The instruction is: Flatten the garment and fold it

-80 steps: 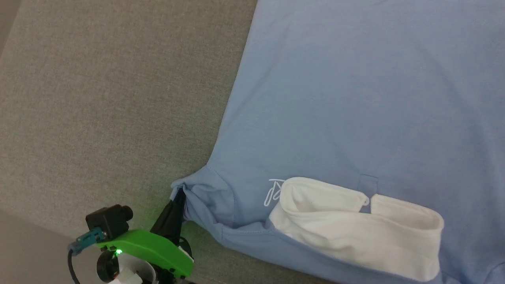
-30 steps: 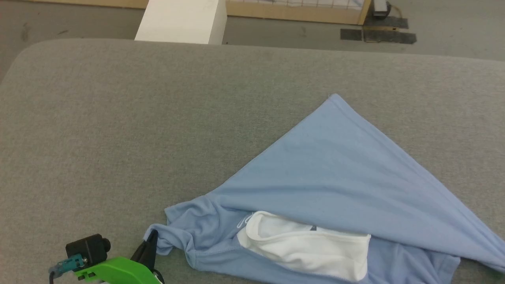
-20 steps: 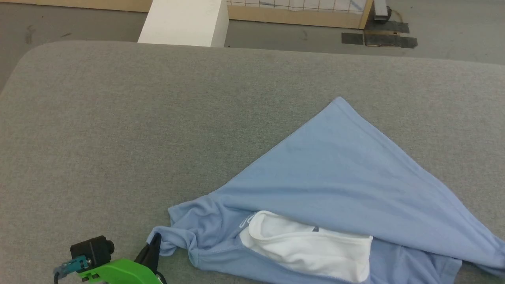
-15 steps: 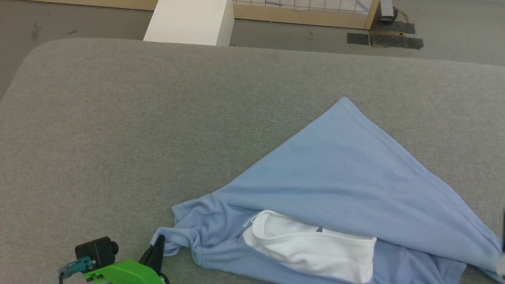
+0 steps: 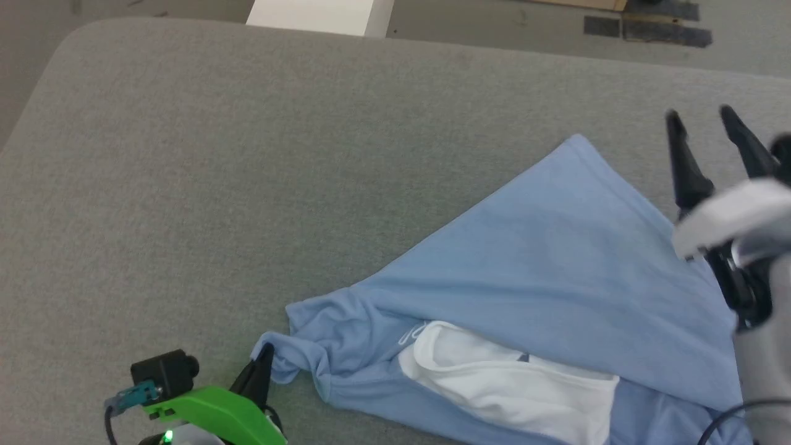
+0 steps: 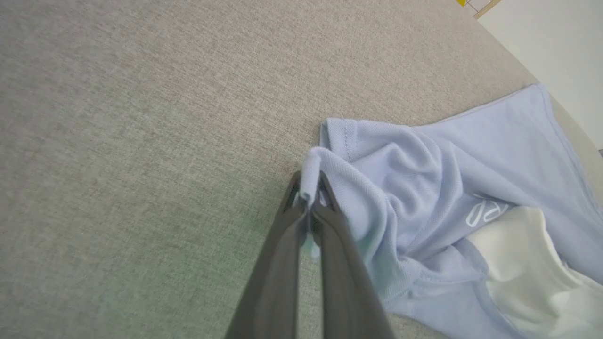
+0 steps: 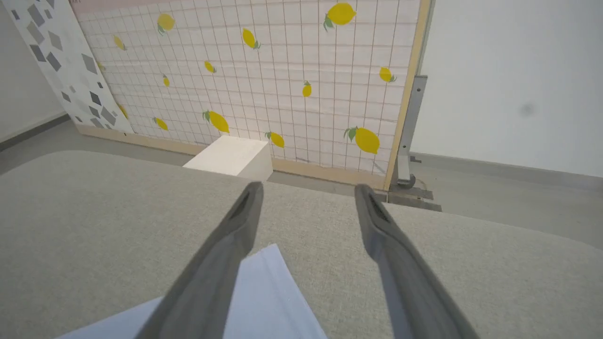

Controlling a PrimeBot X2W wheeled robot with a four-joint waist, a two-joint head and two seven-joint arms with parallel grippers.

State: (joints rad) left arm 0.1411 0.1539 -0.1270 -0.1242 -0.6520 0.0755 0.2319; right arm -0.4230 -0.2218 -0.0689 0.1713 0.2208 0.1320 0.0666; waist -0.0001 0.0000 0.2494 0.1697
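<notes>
Where overhead blurs, left claw [image 6: 308, 186] seemingly on garment [image 6: 424, 188].

A staged robot test lab, not a real home. A wood-framed panel [image 7: 282, 70] printed with lemon tiles stands on bare grey floor [image 7: 494, 200] before a plain white wall [image 7: 509, 70], behind the cloth-covered bench [image 7: 70, 212].

Table [image 5: 247, 154]: grey woven fabric cover, rounded far-left corner. Past its far edge: grey floor [image 7: 494, 197], white block [image 7: 231, 157] standing before a wood-framed grid panel [image 7: 282, 70] printed with lemons. Plain white wall [image 7: 509, 70] to the panel's right. Light even, soft.
</notes>
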